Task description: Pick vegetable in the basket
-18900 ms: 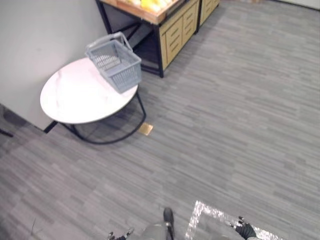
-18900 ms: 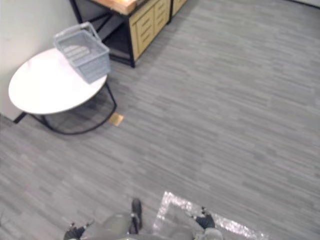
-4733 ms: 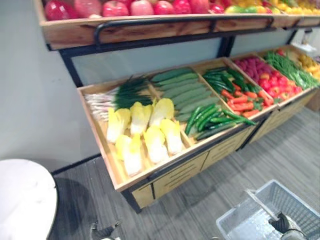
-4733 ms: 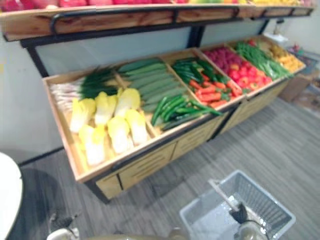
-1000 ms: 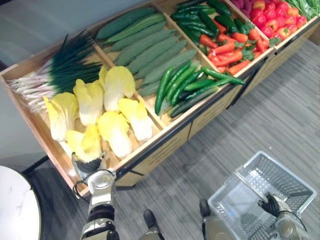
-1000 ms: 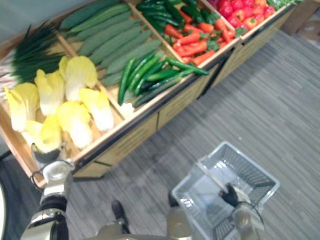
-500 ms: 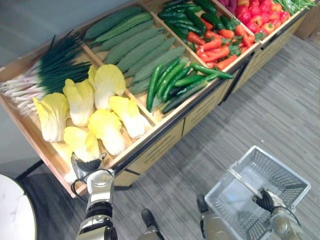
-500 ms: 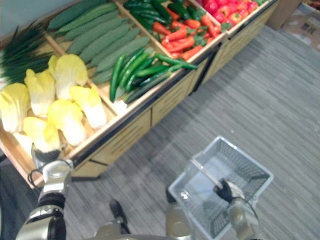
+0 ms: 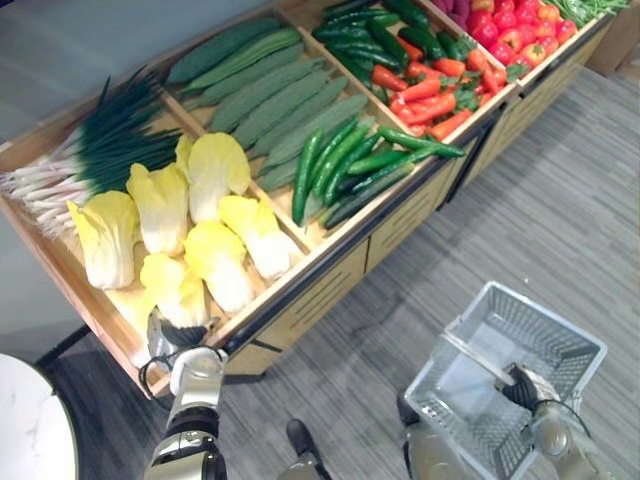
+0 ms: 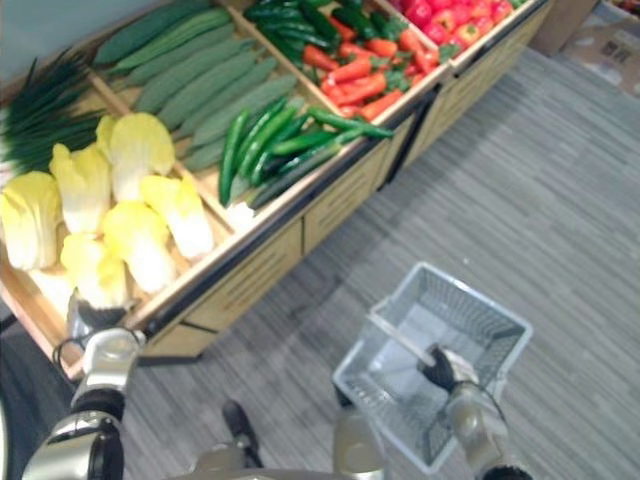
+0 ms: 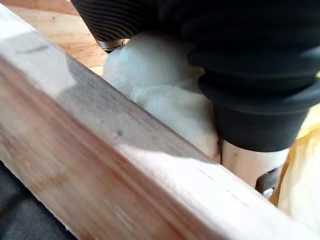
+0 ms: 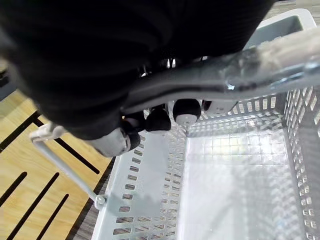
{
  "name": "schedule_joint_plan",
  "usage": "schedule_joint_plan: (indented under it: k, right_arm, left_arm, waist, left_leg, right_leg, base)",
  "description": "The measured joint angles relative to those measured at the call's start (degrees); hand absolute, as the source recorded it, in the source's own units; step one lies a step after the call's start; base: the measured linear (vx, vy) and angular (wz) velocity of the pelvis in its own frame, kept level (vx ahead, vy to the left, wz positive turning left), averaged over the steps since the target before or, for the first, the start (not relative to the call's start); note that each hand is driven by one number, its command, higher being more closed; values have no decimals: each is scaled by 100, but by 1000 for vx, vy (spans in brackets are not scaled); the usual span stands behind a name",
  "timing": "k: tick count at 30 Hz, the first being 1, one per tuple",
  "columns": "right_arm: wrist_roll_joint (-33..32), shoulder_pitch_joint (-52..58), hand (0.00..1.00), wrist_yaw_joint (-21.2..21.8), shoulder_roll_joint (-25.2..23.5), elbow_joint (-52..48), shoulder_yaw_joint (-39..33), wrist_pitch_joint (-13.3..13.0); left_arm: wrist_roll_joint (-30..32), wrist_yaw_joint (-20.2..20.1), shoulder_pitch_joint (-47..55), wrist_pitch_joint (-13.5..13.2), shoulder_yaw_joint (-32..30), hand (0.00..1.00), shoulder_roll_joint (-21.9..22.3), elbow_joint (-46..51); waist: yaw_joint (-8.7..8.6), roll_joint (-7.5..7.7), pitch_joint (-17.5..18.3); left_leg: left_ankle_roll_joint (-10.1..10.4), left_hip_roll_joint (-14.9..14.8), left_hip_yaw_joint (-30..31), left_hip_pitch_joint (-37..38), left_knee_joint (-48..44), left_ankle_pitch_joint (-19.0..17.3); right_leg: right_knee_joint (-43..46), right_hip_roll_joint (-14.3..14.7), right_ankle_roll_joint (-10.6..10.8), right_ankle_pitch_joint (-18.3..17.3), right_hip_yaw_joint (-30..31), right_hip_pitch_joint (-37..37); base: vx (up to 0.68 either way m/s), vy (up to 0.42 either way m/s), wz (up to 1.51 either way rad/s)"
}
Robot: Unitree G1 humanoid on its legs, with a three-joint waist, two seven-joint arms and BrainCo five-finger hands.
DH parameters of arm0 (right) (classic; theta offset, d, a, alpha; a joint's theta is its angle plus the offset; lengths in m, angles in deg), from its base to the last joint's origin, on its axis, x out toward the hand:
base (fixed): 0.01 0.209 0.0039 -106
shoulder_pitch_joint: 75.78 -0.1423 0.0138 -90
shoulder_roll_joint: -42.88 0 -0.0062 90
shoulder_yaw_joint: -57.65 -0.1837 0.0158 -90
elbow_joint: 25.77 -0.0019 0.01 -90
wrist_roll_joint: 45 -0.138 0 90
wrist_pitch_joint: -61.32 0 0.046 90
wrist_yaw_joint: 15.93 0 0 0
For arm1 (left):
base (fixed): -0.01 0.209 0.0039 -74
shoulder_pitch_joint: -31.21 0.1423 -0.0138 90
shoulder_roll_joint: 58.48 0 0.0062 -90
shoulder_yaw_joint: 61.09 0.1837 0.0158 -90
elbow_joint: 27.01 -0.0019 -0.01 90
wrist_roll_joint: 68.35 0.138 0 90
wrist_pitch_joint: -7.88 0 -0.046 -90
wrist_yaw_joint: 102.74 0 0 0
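Note:
Several yellow cabbages (image 9: 215, 260) lie in the left wooden bin (image 9: 70, 275) of the vegetable stand. My left hand (image 9: 185, 345) is at that bin's front rim, open, its fingers pointing nearly level at the nearest cabbage (image 9: 175, 290). In the left wrist view that cabbage's pale base (image 11: 160, 95) sits just behind the wooden rim (image 11: 100, 165). My right hand (image 9: 520, 385) is shut on the handle (image 12: 240, 75) of the empty grey basket (image 9: 545, 315), which hangs low over the floor at the right.
The stand also holds spring onions (image 9: 100, 150), long cucumbers (image 9: 280, 95), green chillies (image 9: 340, 160) and red and orange peppers (image 9: 435, 95). A white round table (image 9: 25, 435) is at the lower left. Grey floor (image 9: 560, 210) lies right of the stand.
The view has shifted a lot. My left hand has moved to the bin's front rim by the nearest cabbage. My right hand now holds the basket's handle.

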State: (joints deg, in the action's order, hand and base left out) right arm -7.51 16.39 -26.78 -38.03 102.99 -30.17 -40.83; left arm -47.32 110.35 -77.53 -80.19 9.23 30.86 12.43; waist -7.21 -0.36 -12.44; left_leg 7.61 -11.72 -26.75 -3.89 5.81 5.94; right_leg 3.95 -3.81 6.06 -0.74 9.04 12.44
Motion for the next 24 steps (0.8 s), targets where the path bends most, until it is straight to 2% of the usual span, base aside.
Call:
schedule_joint_plan:
  k: [1, 9, 24]
  right_arm:
    - [-6, -17, 100, 2, 6, -6, 1, -4]
    - [-43, -273, 100, 175, 288, -19, 100, -52]
    - [-158, -317, 100, 283, 319, -18, 225, -59]
  left_arm:
    - [0, -24, 3, 0, -1, 100, -20, -42]
    - [52, -419, 4, -2, -101, 100, -313, -478]
    - [176, -453, -5, -2, -113, 100, -397, -549]
  waist:
    - [7, -6, 0]
    - [16, -154, -31]
    - [-28, -169, -20]
  left_leg:
    - [4, 0, -23, 0, 2, -4]
    - [4, 4, -263, -8, 8, -36]
    - [-6, 17, -249, -56, 8, -28]
  right_leg:
    - [-17, 1, 3, 2, 21, 5]
    - [-224, 21, 61, 153, 270, 86]
    - [-296, 1, 73, 229, 259, 87]
  base:
    - [4, -3, -19]
    - [6, -9, -15]
    - [18, -12, 0]
